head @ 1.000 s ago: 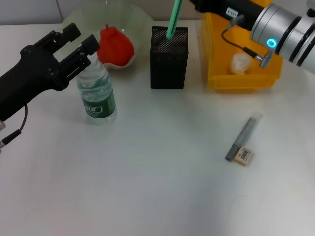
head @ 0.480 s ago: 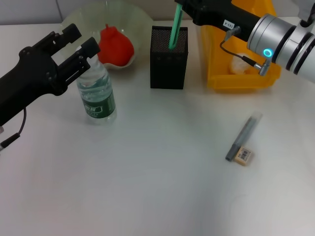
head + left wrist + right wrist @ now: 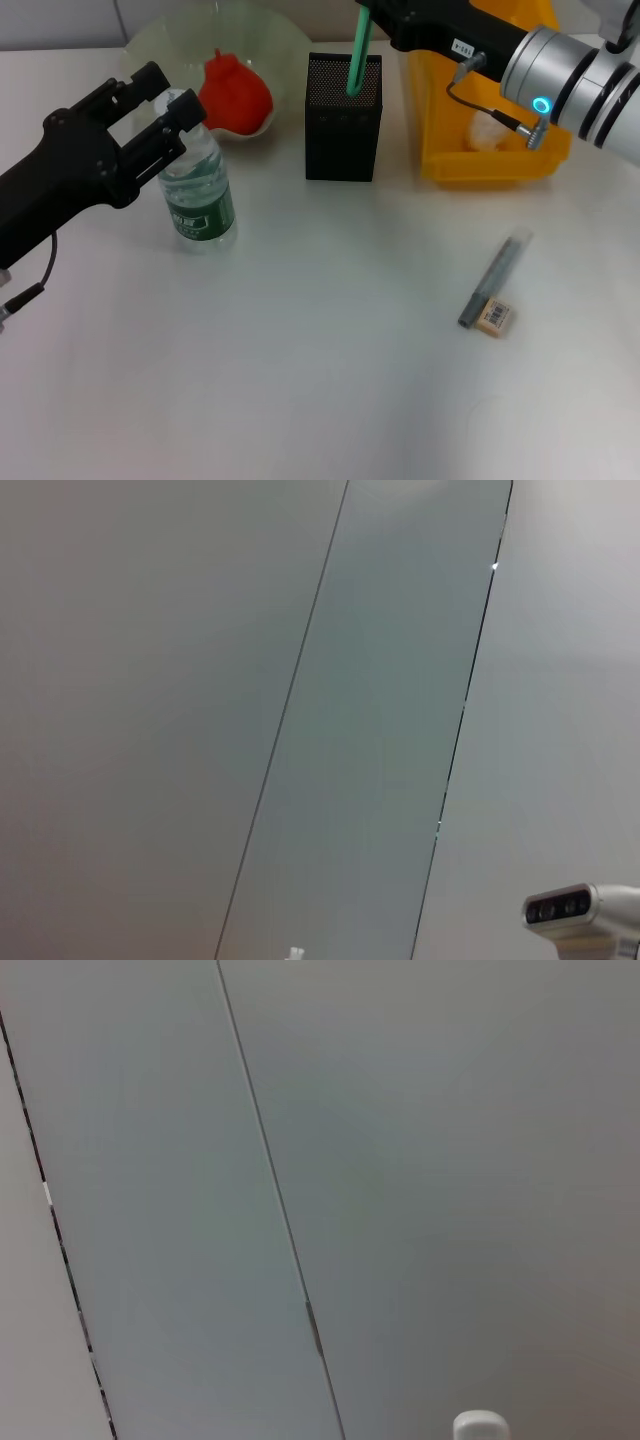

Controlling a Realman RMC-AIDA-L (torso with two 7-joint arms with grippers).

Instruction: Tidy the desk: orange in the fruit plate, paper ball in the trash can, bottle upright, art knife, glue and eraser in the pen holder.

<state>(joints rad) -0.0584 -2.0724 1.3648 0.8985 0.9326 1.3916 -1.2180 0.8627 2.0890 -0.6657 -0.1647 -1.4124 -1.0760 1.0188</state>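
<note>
My right jaws (image 3: 368, 12) pinch the green art knife (image 3: 354, 58) over the pen holder (image 3: 343, 116); released off-centre, it catches the rim. Left jaws (image 3: 160, 98) spread around the bottle (image 3: 196, 185) cap could topple it.

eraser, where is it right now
In the head view the eraser lies on the table's right side, touching the lower end of the grey art knife, in front of the yellow bin.

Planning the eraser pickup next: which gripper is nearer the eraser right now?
Right, though neither is close. The right gripper is at the pen holder, holding the green stick, well behind the eraser. The left gripper is at the bottle, far across the desk.
</note>
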